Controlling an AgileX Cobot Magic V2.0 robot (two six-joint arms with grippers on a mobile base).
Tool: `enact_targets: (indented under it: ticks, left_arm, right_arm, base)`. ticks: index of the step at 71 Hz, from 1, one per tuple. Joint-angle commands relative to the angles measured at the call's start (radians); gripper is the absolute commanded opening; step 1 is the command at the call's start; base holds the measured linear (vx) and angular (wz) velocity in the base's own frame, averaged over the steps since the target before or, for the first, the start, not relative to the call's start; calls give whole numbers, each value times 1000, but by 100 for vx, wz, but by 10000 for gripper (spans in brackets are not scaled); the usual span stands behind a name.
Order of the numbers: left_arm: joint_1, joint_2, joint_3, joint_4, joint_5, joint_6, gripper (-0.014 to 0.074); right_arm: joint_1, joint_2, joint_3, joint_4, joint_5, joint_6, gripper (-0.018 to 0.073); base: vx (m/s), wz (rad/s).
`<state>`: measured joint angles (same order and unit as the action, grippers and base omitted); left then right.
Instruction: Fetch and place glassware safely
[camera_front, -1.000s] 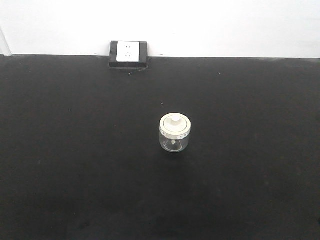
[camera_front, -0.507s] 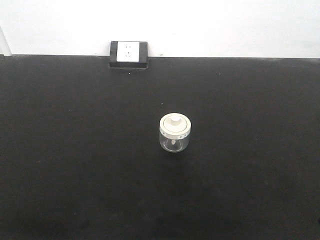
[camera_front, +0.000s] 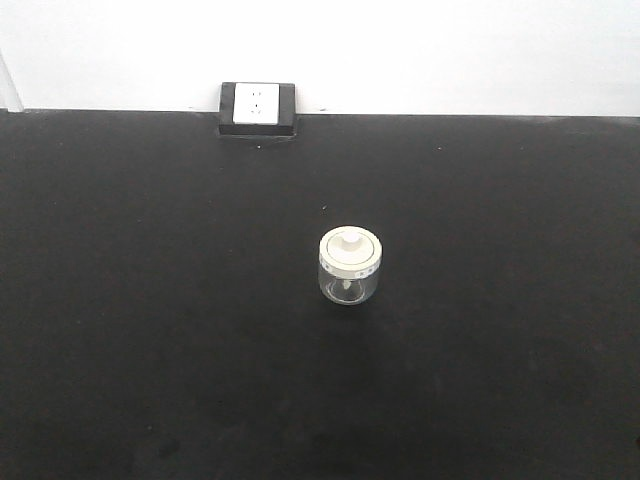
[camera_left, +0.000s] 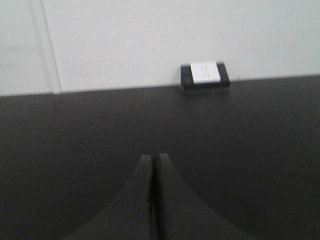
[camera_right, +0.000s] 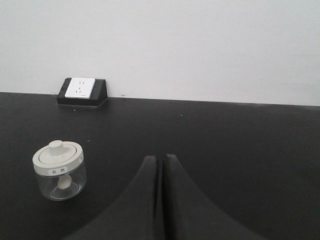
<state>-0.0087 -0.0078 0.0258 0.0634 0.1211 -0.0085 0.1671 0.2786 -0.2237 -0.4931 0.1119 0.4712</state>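
The glassware is a small squat clear glass jar (camera_front: 350, 266) with a cream-white lid and a central knob. It stands upright near the middle of the black table (camera_front: 150, 300). In the right wrist view the jar (camera_right: 59, 170) stands to the left of my right gripper (camera_right: 161, 158), well apart from it. My right gripper is shut and empty. My left gripper (camera_left: 152, 157) is shut and empty over bare black table, and the jar does not show in its view. Neither gripper shows in the front view.
A black block with a white socket plate (camera_front: 257, 107) sits at the table's far edge against the white wall; it also shows in the left wrist view (camera_left: 205, 75) and the right wrist view (camera_right: 81, 90).
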Motion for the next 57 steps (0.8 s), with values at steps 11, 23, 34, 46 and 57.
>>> enact_targets:
  ticks: [11, 23, 34, 46, 57]
  left_arm:
    - [-7, -17, 31, -12, -22, -9, -7]
    - [-7, -16, 30, -12, -17, -9, -7]
    - [-7, -16, 30, -12, -17, -9, -7]
    - [-7, -16, 30, -12, -17, -9, -7]
    - [-7, -16, 30, -12, -17, -9, -7]
  right_arm:
    - [-4, 6, -25, -12, -54, -10, -3]
    - [-4, 6, -25, -12, -54, -10, -3]
    - [-4, 6, -25, -12, -53, -10, -3]
    - [-4, 6, -25, -12, -53, -10, -3]
    - [-4, 6, -25, -12, -53, -10, -3]
  base:
    - [0, 0]
    - [0, 0]
    - [0, 0]
    - [0, 0]
    - [0, 0]
